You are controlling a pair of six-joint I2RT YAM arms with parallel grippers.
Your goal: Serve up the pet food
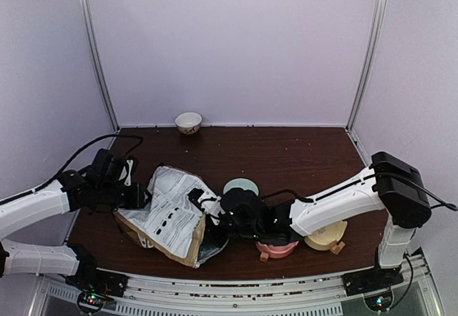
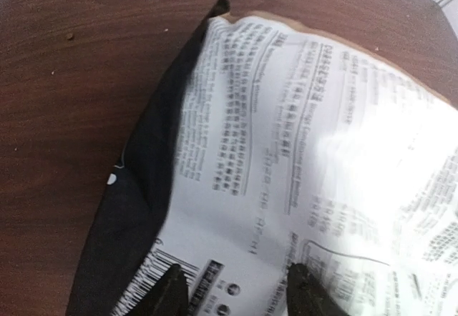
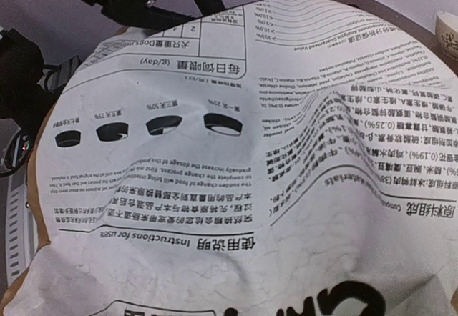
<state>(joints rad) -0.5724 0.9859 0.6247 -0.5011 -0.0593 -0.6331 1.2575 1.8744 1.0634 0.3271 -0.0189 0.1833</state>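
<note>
Left wrist view catches one rounded, reddish-brown pellet of the pet food (image 2: 69, 36) lying loose on the wood-grain counter (image 1: 300, 155). A few more specks dot the counter towards its far edge. No heap shows anywhere, so the bulk, I judge, is hidden inside the bag (image 1: 172, 216).

That bag is creased brown paper with a white printed face and a black side fold. It lies slumped near the counter's near edge, left of centre, between the two arms. It is too crumpled for me to read its long axis or find its mouth.

The left pincer (image 2: 236, 294) is at the bag's left side, its fingers apart over the printed face. The right pincer (image 1: 212, 212) is against the bag's right side. Print fills the right wrist view, so I cannot tell how its fingers stand.

The pink bowl (image 1: 277, 247) and cream bowl (image 1: 325, 236) sit by the near edge, to the right of the bag and under the right arm. Any pour must go that way.
</note>
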